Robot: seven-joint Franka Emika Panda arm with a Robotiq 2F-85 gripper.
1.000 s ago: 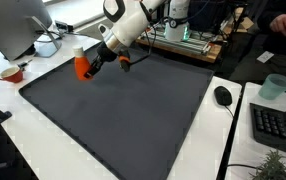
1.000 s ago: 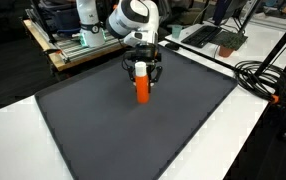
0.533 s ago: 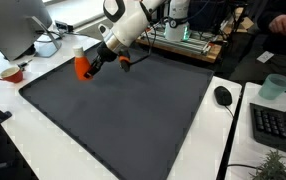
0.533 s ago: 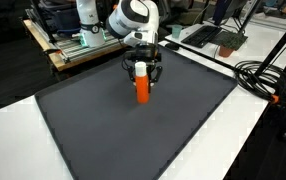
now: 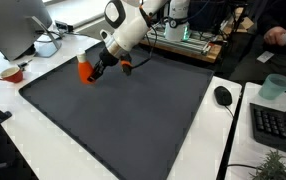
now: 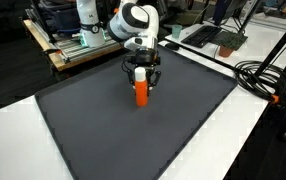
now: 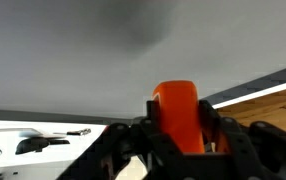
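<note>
The Robotiq gripper (image 6: 141, 84) comes down from above with its black fingers (image 7: 215, 128) pressed against both sides of an orange cylinder (image 6: 141, 94), so it is clamped on it rather than standing open. The cylinder stands upright over the dark grey mat (image 6: 113, 130), towards the mat's far edge near the wooden table rim (image 7: 268, 94). Whether its base rests on the mat or hangs just above cannot be told from these views. The likeliest trouble is slipping or tipping. The cylinder looks smooth and slightly glossy, probably plastic, with a rounded wall that gives flat finger pads only a narrow line of contact, so a loose or off-centre grip could let it rotate or slide down. It is also tall for its footprint, so a sideways nudge on release, or a finger dragging as it opens, could topple it and send it rolling across the mat. The mat itself is matte and even, apparently a soft rubbery or fabric sheet, which should damp a roll a little. In an exterior view a black computer mouse (image 5: 223, 96) and a pale teal cup (image 5: 275, 87) sit well apart, off the mat on the white tabletop.
</note>
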